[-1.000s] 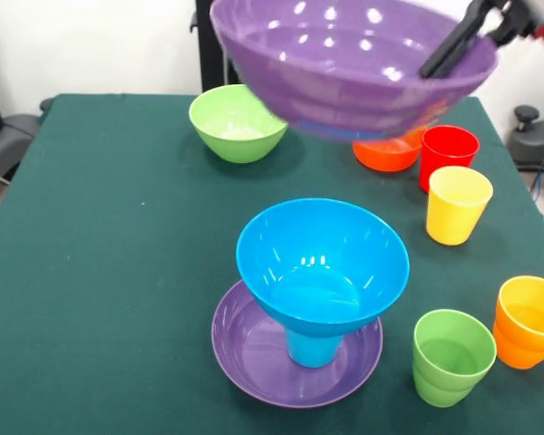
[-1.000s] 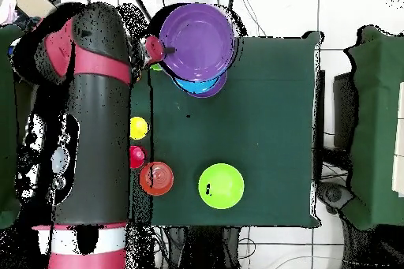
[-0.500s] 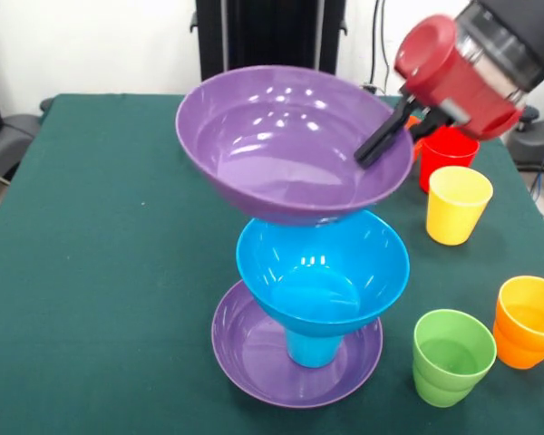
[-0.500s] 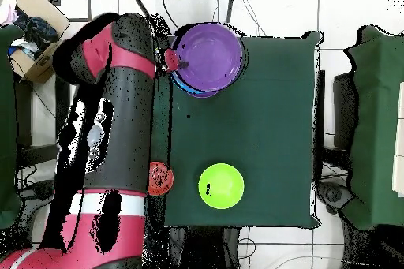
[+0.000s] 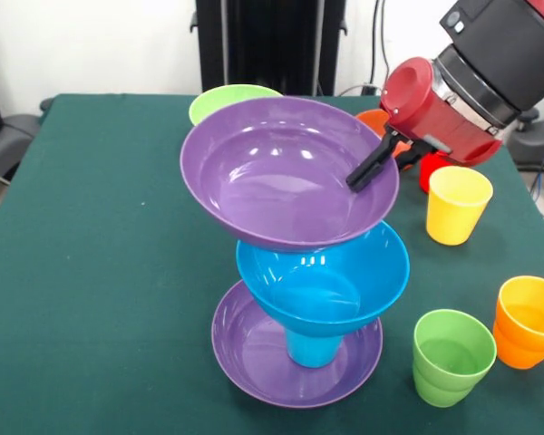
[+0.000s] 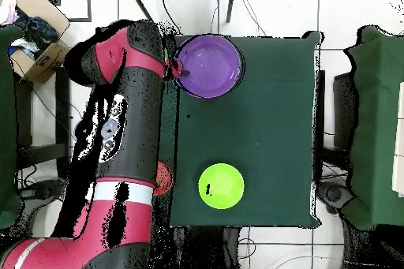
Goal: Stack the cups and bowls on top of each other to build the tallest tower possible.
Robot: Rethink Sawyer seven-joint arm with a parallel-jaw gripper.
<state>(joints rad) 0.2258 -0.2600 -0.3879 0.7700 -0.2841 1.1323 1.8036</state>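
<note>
Two purple bowls bracket your tower (image 5: 308, 272) in the front view: the base purple bowl (image 5: 254, 358) sits mouth-up on the green table (image 5: 91, 272), an inverted blue cup (image 5: 313, 346) stands in it, and the deep blue bowl (image 5: 344, 281) rests mouth-up on that cup. Directly above the blue bowl you have the upper purple bowl (image 5: 272, 181), mouth up but tilted, its rim higher on the robot's side and its opening leaning toward the camera; its underside hovers above the blue bowl's rim. Your gripper (image 5: 378, 160) is clenched on the upper purple bowl's rim, one dark finger (image 5: 367, 168) lying inside the bowl.

Beyond the tower, toward the robot, the light green bowl (image 5: 227, 98) peeks over the purple rim. Beside the tower, on the side under the arm (image 5: 490, 63), stand the yellow cup (image 5: 458, 204), the green cup (image 5: 451, 355) and the orange cup (image 5: 529, 320), all upright and apart from it.

From overhead, the upper purple bowl (image 6: 209, 65) hides the tower below, and the light green bowl (image 6: 221, 186) lies well apart.
</note>
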